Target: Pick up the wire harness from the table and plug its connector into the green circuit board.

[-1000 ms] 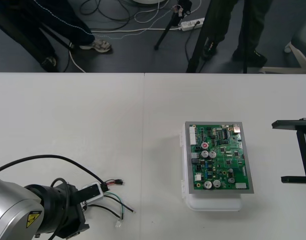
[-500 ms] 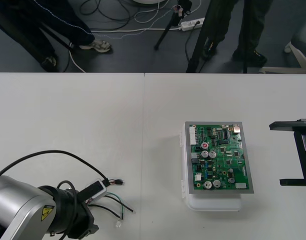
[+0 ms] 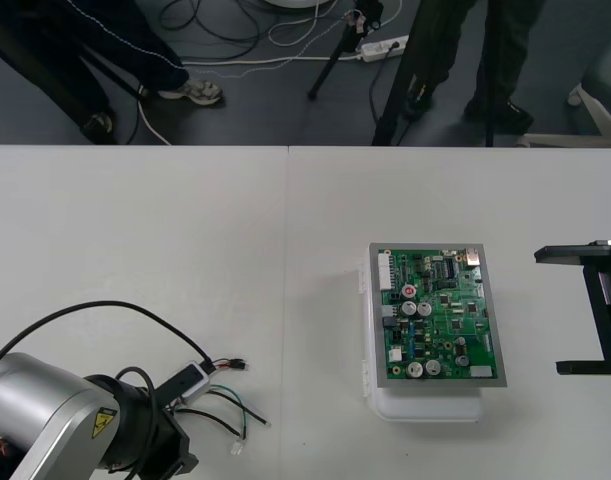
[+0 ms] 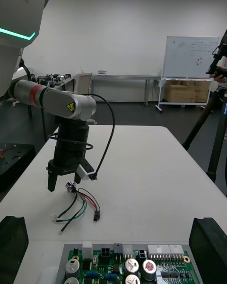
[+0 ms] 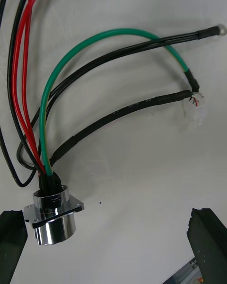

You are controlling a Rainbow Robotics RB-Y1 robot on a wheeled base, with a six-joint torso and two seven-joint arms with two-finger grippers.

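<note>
Found the left gripper [image 5: 109, 232] low over the near left part of the table [image 3: 185, 250], pointed straight down, with fingers [image 5: 12, 236] spread wide and gripping nothing. Saw the harness [image 3: 225, 400] lying flat on the table right beneath it, with the round metal socket [image 5: 52, 215] between the fingers and close to one of them, and red, black and green wires [image 5: 94, 75] fanning away from it. Made out the small black plug [image 4: 96, 216] at the end of the red and black wires, resting on the table well apart from the green circuit board [image 3: 437, 315] on its white base [image 3: 425, 408]. Spotted the right gripper [image 3: 588, 310] at the table's right edge, just beside the board, likewise wide open and empty.
</note>
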